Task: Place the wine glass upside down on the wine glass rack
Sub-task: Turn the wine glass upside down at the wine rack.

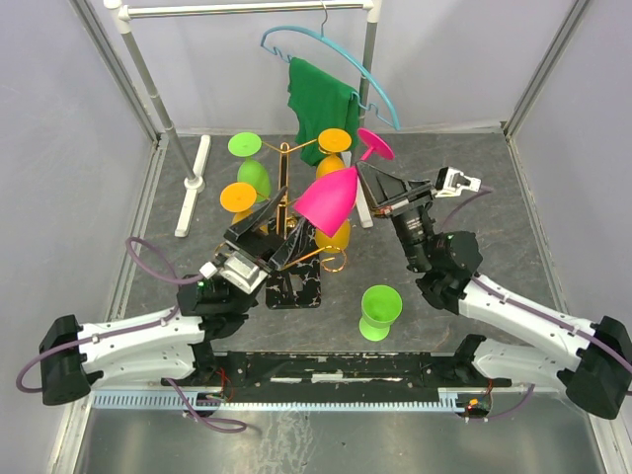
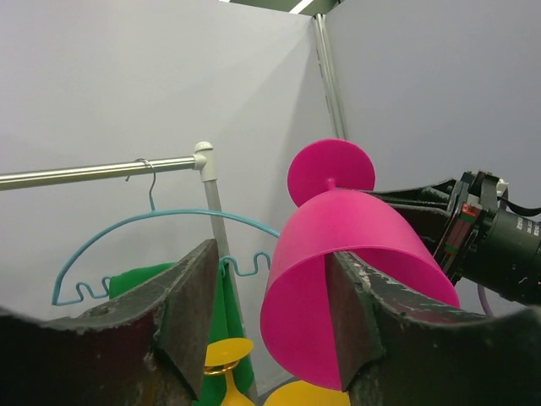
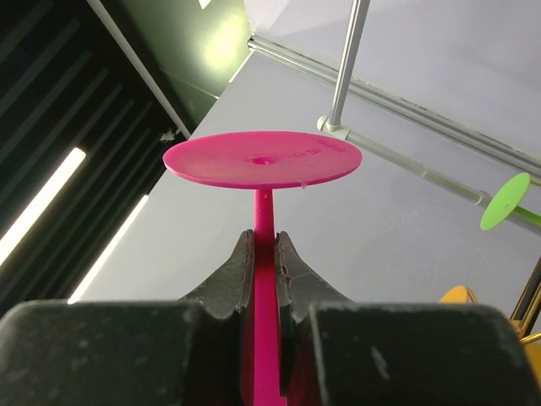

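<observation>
The pink wine glass (image 1: 331,197) hangs tilted in the air beside the gold rack (image 1: 285,188), bowl mouth down-left, foot (image 1: 375,145) up-right. My right gripper (image 1: 373,184) is shut on its stem; the right wrist view shows the fingers (image 3: 241,271) pinching the stem (image 3: 264,220) below the foot (image 3: 262,158). My left gripper (image 1: 281,235) is open just under the bowl. In the left wrist view the bowl (image 2: 338,254) lies between and behind its fingertips (image 2: 196,304); the left gripper (image 2: 275,321) holds nothing.
The rack's black marbled base (image 1: 294,286) stands mid-table. A green (image 1: 253,175) and three orange-yellow glasses (image 1: 336,237) hang on it. A green glass (image 1: 379,312) stands on the table. A white rail (image 1: 247,8) with a blue hanger (image 1: 336,49) and green cloth (image 1: 321,104) is behind.
</observation>
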